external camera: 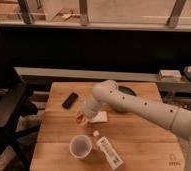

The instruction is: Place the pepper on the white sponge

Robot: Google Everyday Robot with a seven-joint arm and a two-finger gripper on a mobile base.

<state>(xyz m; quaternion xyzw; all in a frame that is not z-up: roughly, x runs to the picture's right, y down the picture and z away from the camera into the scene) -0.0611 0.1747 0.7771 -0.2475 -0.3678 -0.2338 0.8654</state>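
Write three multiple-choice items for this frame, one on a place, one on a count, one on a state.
1. Where is the gripper?
A. Over the white sponge's left edge
B. Above the black phone
C. Inside the cup

2. How many bottles lie on the wooden table?
A. None
B. One
C. Three

3. What is the state of the pepper?
A. Lying loose beside the cup
B. Resting in the green bowl
C. Held at the gripper's tip

Answers:
1. A: the arm ends by the left edge of the white sponge, well away from the black phone and the translucent cup.
2. B: a single white bottle with a label lies on its side right of the cup.
3. C: the red-orange pepper shows at the shut gripper, far from the green bowl behind the arm.
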